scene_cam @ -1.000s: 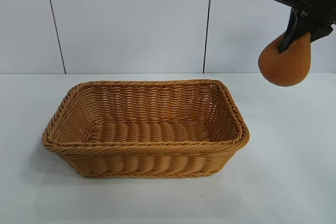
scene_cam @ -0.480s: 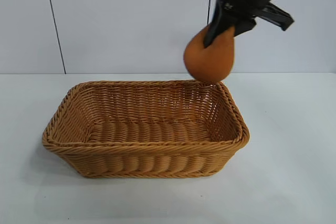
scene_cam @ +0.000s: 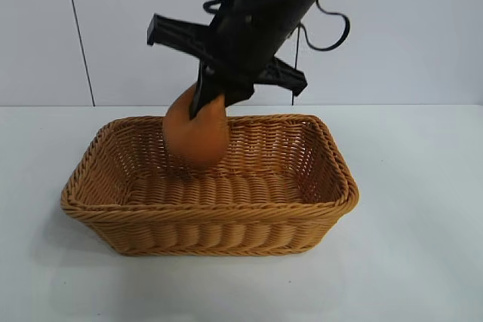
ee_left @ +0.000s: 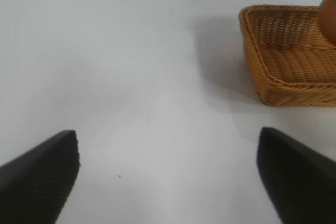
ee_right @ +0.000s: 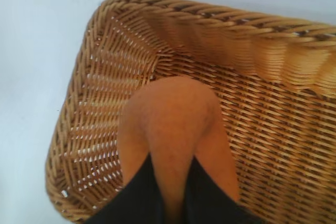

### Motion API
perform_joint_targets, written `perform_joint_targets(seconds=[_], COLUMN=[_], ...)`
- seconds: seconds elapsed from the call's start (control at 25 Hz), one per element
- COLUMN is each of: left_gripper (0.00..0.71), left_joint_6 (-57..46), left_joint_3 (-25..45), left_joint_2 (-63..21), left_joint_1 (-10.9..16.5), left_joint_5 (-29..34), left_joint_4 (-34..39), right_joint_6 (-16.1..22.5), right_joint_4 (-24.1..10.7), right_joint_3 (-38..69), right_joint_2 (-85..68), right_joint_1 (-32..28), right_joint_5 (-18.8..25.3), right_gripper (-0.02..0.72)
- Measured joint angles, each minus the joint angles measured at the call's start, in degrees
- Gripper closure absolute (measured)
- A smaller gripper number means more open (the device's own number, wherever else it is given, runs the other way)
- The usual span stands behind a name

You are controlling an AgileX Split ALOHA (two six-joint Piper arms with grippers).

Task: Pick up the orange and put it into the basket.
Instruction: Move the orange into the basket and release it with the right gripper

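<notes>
The dull-orange, pear-shaped orange [scene_cam: 196, 135] hangs by its narrow neck from my right gripper [scene_cam: 207, 99], which is shut on it. It hovers over the left half of the woven wicker basket [scene_cam: 332, 186], just above the basket floor. In the right wrist view the orange [ee_right: 170, 119] fills the space between the two dark fingers [ee_right: 131, 198], with the basket [ee_right: 273, 35] wall behind it. My left gripper [ee_left: 168, 174] stands open over bare white table, away from the basket [ee_left: 262, 72], which shows at the edge of its view.
The white table [scene_cam: 415, 262] surrounds the basket on all sides. A pale panelled wall [scene_cam: 113, 28] stands behind. The right arm's black body and cable [scene_cam: 332, 35] reach down from the upper right.
The right arm has carried the orange leftward and downward, from high at the right of the basket to low over the basket's left half. The left gripper has not moved.
</notes>
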Motion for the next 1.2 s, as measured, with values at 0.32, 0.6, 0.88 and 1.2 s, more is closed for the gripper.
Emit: perform_joint_targets(seconds=[0.32,0.6,0.88,1.2], left_gripper=[0.059,0.059,0.059,0.059], left_joint_6=[0.00,0.00,0.00,0.00], left_joint_3=[0.00,0.00,0.04,0.04], left_joint_2=[0.00,0.00,0.00,0.00], left_joint_1=[0.00,0.00,0.00,0.00], left_joint_5=[0.00,0.00,0.00,0.00], left_joint_4=[0.00,0.00,0.00,0.00], right_joint_6=[0.00,0.00,0.07,3.24], right_joint_4=[-1.17,-1.17,-3.40,-10.62], right_joint_3=[0.00,0.00,-0.18,-12.65], right_joint_2=[5.46,5.46,3.91,2.25], right_joint_1=[0.00,0.00,0.00,0.00], right_joint_5=[-0.60,-0.47,1.82,22.47], right_gripper=[0.703,0.468,0.036,0.009])
